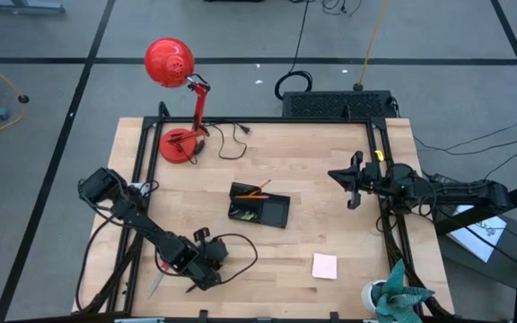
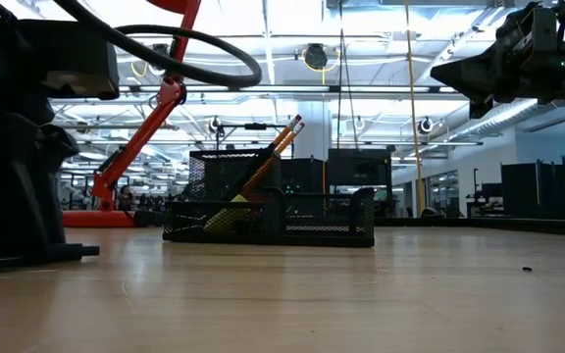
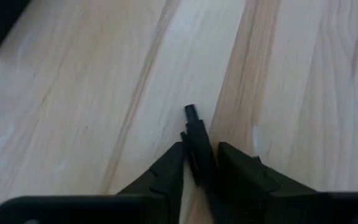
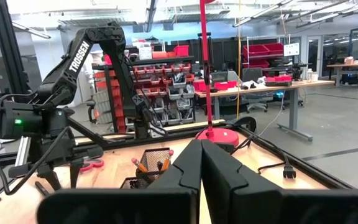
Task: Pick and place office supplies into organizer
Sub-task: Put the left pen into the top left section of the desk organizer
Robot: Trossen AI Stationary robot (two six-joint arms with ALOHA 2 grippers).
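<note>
Left arm was down at the near-left of the bench. Left gripper sat low over the wood with its fingers drawn narrow around a black pen; the pen lay between them, its tip poking out ahead. Whether the fingers had full contact on both sides could not be told, so I judged this a grasp in hand rather than a secured hold. The low, steep approach suited a thin thing lying on the boards.

Far-left, a red desk lamp stood on its base, not part of the job.

Mid-bench, the black mesh organizer sat well apart from both arms. Two orange pencils leaned upright in its tall compartment, erasers up, propped by the wall. The low section looked mostly bare in the high view.

Right of centre, near edge: the pink sticky-note pad lay flat on the wood, untouched, well apart from the organizer.

Far-right, the right arm waited, right gripper fully closed and empty, lifted off the bench and pointed toward the centre, out of the left arm's way.

Judgement: task part done; pen, pad still outside.
</note>
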